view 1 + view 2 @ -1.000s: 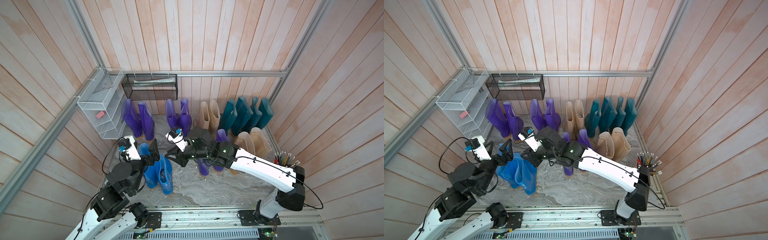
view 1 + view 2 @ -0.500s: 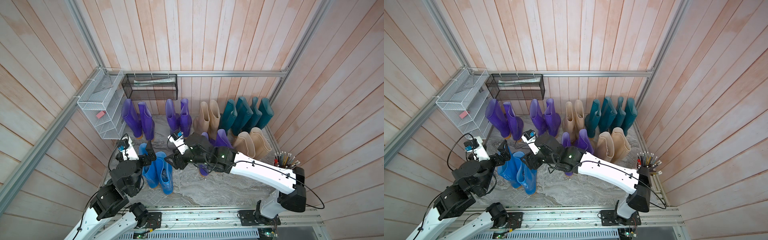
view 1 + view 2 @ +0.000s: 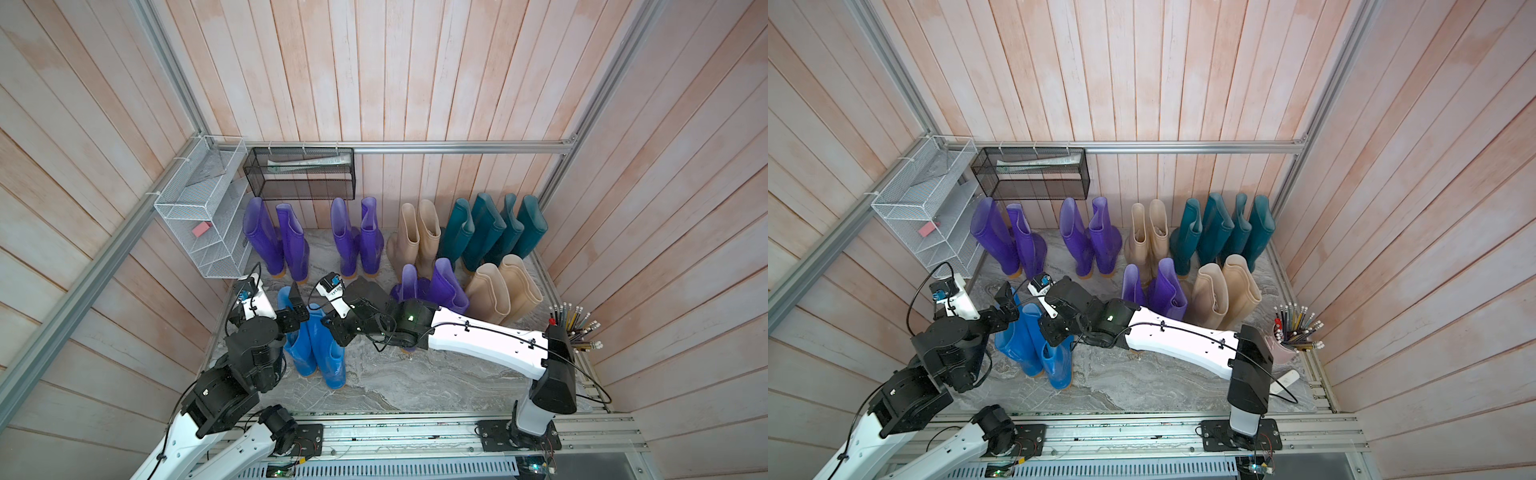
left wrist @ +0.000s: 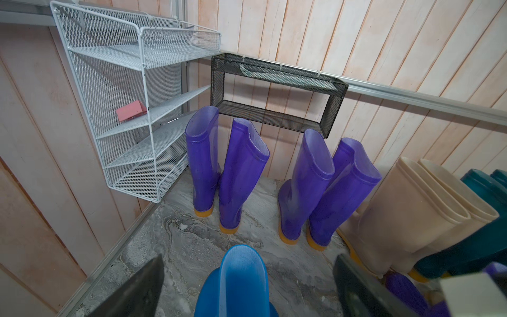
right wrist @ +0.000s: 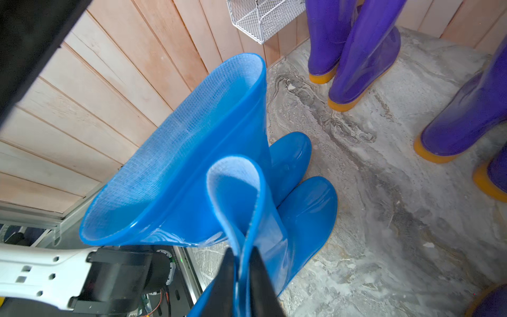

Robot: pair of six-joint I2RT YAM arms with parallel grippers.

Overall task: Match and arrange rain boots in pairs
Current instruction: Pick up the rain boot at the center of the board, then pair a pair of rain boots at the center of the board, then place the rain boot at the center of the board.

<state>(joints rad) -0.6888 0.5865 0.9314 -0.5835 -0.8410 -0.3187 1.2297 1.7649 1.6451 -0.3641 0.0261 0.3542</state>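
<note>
- Shows sixteen rain boots, all upright, on a grey marbled floor mat point(image 3: 415, 386) enclosed by pale wood-plank walls.
- Places the bright blue pair point(image 3: 320, 357) at the front left of the mat, near the left wall: two boots side by side and touching, toes toward the back wall.
- Shows the right gripper point(image 5: 242, 250) clamped on the cuff of the pinched blue boot point(image 5: 236, 192), the one nearer the right arm; cuff wall squeezed flat between the two dark fingers.
- Shows the second blue boot point(image 5: 175, 153) just beside it, cuff gaping wide, clear of the right gripper.
- Shows the left gripper point(image 4: 249, 258) spread wide and holding nothing, its fingers point(image 4: 142, 285) standing either side of a blue cuff with no visible contact; cannot tell from the wrist view which blue boot this is.
- Lines the back wall, left to right, with a first purple pair point(image 3: 276, 245), a second purple pair point(image 3: 357, 243), a beige pair point(image 3: 417, 232) and four dark teal boots point(image 3: 490, 232) packed close together.
- Sets a third purple pair point(image 3: 436, 286) in a nearer row, lower parts hidden behind the right arm, with a second beige pair point(image 3: 503, 291) just beside it on the right.
- Includes a white wire shelf point(image 3: 195, 199) on the left wall, a pink block point(image 3: 201, 228) on one tier, and a black mesh basket point(image 3: 299, 183) on the rear rail above the purple pairs.
- Includes a pencil holder point(image 3: 1283, 351) at the right edge of the mat.
</note>
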